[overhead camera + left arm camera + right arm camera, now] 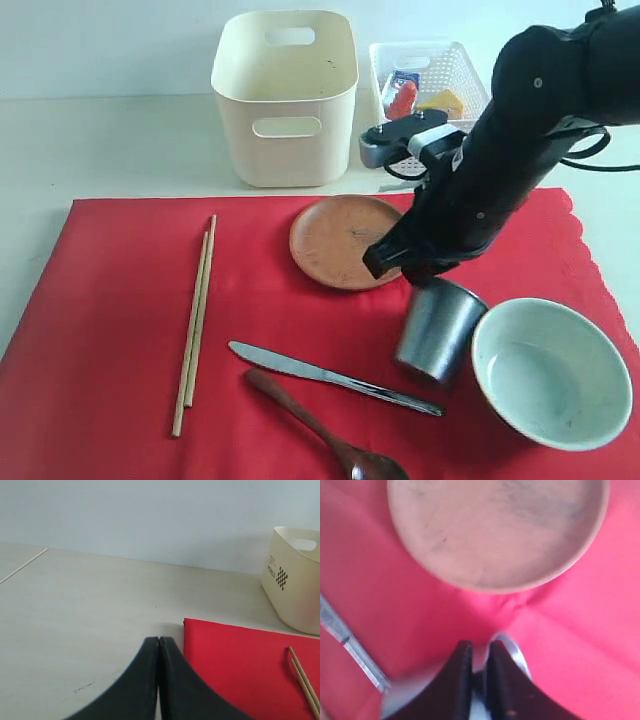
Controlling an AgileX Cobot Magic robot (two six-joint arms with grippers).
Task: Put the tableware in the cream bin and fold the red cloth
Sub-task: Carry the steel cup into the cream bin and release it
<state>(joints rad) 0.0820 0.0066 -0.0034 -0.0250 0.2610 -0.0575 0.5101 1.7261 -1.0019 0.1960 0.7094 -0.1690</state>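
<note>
The red cloth [120, 330] covers the table front. On it lie the chopsticks [195, 320], brown plate [340, 240], knife [330, 377], wooden spoon [320, 430] and pale green bowl [550, 370]. My right gripper [420, 275] is shut on the rim of the grey metal cup [438, 335], which leans between plate and bowl. The right wrist view shows the right gripper [480, 647] pinching the cup rim [512, 650] below the plate [495, 530]. The cream bin [285, 95] stands behind the cloth. In its wrist view my left gripper [159, 641] is shut and empty, beside the cloth's corner [240, 665].
A white lattice basket [430, 70] holding food items stands right of the cream bin, behind my right arm. The left wrist view shows bare pale table, the bin's side [297, 580] and the chopstick tips [305, 680]. The bowl sits close to the cup.
</note>
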